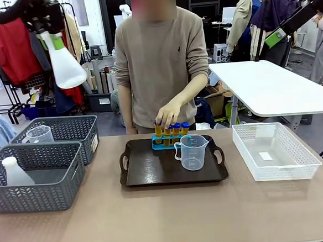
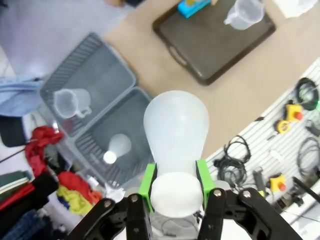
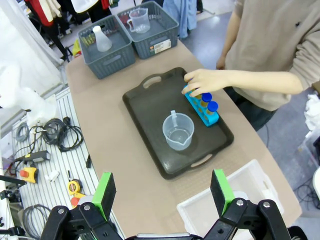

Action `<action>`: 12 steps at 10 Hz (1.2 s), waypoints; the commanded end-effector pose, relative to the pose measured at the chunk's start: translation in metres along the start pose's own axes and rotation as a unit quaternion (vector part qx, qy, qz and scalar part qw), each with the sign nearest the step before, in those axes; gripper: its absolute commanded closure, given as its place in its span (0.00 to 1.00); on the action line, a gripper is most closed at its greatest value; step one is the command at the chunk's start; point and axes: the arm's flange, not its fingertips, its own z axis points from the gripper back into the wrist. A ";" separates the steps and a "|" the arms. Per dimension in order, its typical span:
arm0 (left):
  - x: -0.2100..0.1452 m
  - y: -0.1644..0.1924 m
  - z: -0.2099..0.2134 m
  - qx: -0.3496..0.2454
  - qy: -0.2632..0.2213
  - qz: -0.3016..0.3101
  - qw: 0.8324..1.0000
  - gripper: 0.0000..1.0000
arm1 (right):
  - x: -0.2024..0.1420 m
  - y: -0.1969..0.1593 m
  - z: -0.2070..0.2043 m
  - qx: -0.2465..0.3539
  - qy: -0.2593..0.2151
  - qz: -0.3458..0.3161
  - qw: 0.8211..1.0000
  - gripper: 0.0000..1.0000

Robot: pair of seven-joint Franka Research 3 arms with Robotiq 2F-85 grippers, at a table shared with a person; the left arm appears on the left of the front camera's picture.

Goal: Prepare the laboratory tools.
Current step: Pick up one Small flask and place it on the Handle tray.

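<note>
My left gripper (image 2: 175,187) is shut on the neck of a white translucent conical flask (image 2: 176,130) and holds it high above the grey baskets, at the upper left of the front view (image 1: 63,61). On the dark tray (image 1: 149,177) stand a clear measuring beaker (image 1: 192,151) and a blue rack (image 1: 164,143) with blue-capped tubes of amber liquid (image 1: 176,130). The person's hand (image 1: 169,116) rests on the tubes. My right gripper (image 3: 162,192) hangs open and empty high over the table's right part, to the right of the beaker (image 3: 178,131) and the rack (image 3: 202,107).
Two grey lattice baskets stand at the left. The near one (image 1: 39,190) holds another white flask (image 1: 15,171), and the far one (image 1: 68,127) holds a clear beaker (image 1: 40,134). A white lattice basket (image 1: 275,154) stands at the right. Bare tabletop lies in front of the tray.
</note>
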 end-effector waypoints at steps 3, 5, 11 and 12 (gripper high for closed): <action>-0.028 0.011 0.006 0.035 -0.001 0.016 0.999 1.00 | 0.002 0.001 0.000 0.003 -0.006 0.005 1.000 0.00; -0.027 0.012 0.006 0.038 -0.006 0.026 0.999 1.00 | 0.002 0.001 0.000 0.003 -0.006 0.005 1.000 0.00; -0.024 0.011 0.011 0.030 0.001 0.022 0.999 1.00 | 0.002 0.001 0.000 0.003 -0.006 0.005 1.000 0.00; -0.022 0.011 0.009 0.030 0.002 0.021 0.999 1.00 | 0.002 0.001 0.000 0.003 -0.006 0.005 1.000 0.00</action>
